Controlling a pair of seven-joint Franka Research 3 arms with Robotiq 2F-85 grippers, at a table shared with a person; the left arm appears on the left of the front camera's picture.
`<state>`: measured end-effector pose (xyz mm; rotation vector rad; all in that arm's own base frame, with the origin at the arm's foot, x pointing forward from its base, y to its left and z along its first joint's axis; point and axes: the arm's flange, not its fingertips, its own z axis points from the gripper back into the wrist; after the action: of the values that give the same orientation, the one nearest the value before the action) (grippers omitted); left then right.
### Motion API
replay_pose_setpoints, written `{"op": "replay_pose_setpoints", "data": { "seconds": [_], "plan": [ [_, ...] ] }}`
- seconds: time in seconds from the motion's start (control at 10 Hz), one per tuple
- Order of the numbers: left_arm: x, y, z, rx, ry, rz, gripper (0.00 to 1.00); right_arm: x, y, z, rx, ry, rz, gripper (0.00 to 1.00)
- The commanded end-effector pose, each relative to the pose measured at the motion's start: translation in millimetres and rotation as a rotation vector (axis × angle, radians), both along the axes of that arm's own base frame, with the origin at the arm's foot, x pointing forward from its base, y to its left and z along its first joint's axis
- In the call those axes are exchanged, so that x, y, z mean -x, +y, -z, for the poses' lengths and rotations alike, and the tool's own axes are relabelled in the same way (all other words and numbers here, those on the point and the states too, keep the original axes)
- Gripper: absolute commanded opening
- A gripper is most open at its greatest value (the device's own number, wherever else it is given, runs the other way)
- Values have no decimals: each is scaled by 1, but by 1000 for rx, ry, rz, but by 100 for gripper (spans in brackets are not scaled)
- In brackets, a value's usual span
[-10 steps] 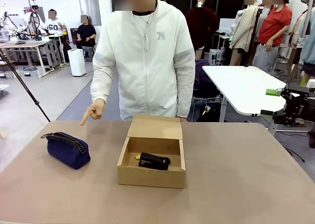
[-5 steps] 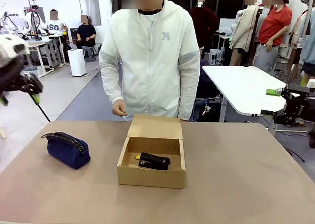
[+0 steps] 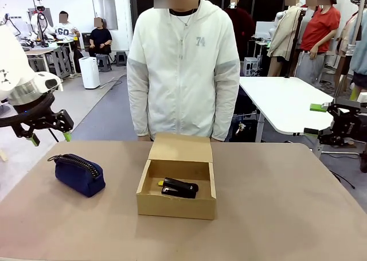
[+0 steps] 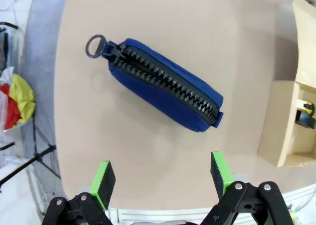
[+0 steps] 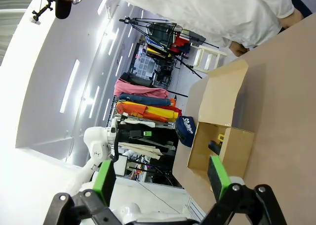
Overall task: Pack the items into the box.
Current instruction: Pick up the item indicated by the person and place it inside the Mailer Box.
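Note:
The navy blue pouch with a black zipper lies on the table's left part, apart from the box. My left gripper hangs open in the air above and to the left of it. From the left wrist, the pouch lies slantwise beyond the open gripper, with nothing between the green pads. The brown cardboard box stands mid-table with its lid up. Inside lies the black stapler, with the yellow end of the utility knife beside it. My right gripper is open and empty, far from the box.
A person in a white jacket stands at the far edge behind the box, arms down. The brown table stretches bare to the right of the box. Another white table and a tripod stand beyond.
My left arm has come in from the left and lowered toward the pouch. The person has drawn back the hand that pointed at the pouch and stands upright.

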<state>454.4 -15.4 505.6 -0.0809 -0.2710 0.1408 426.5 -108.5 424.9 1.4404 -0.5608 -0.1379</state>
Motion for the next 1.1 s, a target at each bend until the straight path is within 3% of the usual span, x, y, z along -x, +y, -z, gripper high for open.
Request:
{"op": "replay_pose_setpoints", "data": {
  "seconds": [0.0,0.4,0.7,1.0],
  "plan": [
    [8,-8,-4,-34,-16,10,100,2,0,-2,-6,-7,-8,100],
    [2,-5,-4,-10,-7,16,100,2,0,-2,-6,-7,-8,100],
    [-70,3,1,-24,197,61,100,2,0,-2,-6,-7,-8,100],
    [-109,-11,25,-81,286,112,100,2,0,-2,-6,-7,-8,100]
  ]
}}
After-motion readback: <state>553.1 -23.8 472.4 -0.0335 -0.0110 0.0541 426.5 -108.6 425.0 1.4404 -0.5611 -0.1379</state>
